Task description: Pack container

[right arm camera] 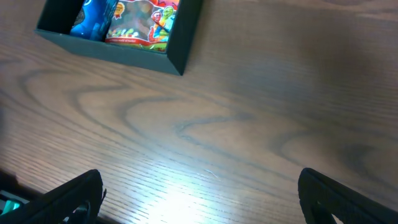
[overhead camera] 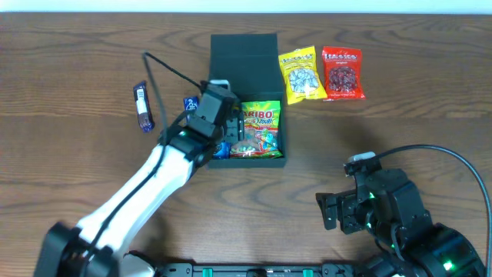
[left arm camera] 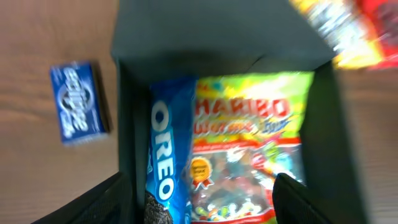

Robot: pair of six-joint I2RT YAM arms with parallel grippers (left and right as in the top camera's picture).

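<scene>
— Where is the container (overhead camera: 244, 55)?
— Straight under the left gripper (left arm camera: 199, 180), with its lid flap open on the far side
— Is that gripper holding anything?
— No, its fingers (left arm camera: 102, 199) stand wide apart and grip nothing. Below them, inside the container, an Oreo pack (left arm camera: 163, 155) lies nearer the left finger and a Haribo bag (left arm camera: 249, 143) nearer the right
— Anything outside?
— A gum pack (left arm camera: 78, 101) lies left of the left finger, just beside the wall. Beyond the right finger are a yellow packet (overhead camera: 300, 75) and a red packet (overhead camera: 342, 73)
— And the right gripper (right arm camera: 199, 180)?
— Open too, over the table (right arm camera: 249, 124); the container sits ahead and to its left, well apart
</scene>
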